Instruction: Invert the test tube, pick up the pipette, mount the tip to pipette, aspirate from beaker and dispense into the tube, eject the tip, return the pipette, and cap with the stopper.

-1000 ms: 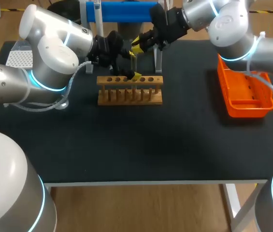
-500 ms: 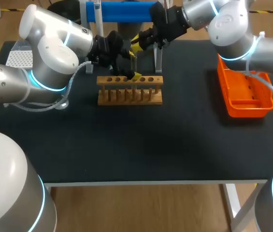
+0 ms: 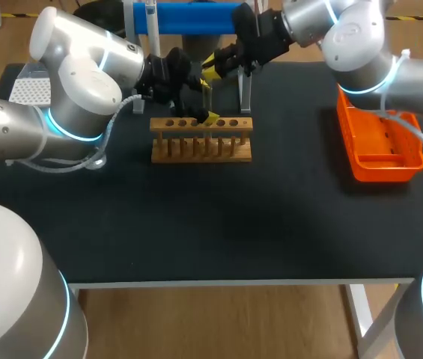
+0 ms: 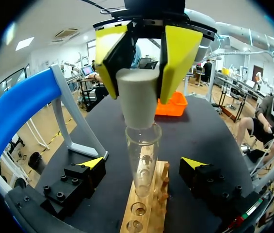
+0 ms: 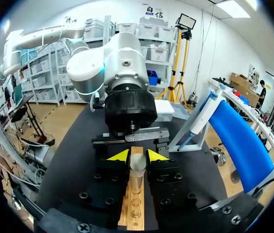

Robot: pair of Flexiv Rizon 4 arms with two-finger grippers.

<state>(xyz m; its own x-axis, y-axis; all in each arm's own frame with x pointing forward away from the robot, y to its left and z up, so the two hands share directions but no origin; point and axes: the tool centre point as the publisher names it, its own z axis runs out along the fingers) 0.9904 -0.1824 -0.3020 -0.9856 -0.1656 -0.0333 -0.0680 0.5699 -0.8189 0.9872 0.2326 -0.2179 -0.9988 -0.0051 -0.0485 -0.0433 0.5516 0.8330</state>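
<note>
A clear test tube (image 4: 141,160) stands upright in the wooden rack (image 3: 201,139), mouth up. The pale stopper (image 4: 137,97) is held just above the tube's mouth. My right gripper (image 4: 138,68) comes down from above and is shut on the stopper, one yellow finger on each side. In the right wrist view the stopper (image 5: 137,164) shows between the tips of that gripper (image 5: 137,156), with the tube (image 5: 136,187) below. My left gripper (image 4: 142,164) stands wide open around the tube, touching nothing. From the head view, both grippers (image 3: 207,101) (image 3: 212,66) meet over the rack's middle.
An orange tray (image 3: 379,142) lies at the table's right. The blue pipette stand (image 3: 189,16) rises along the far edge behind the rack. A white perforated box (image 3: 30,90) sits at the far left. My left arm's elbow (image 3: 76,90) hangs over the left side.
The right gripper has shifted very slightly upward with the stopper in it. The left arm and the tube have not moved.
</note>
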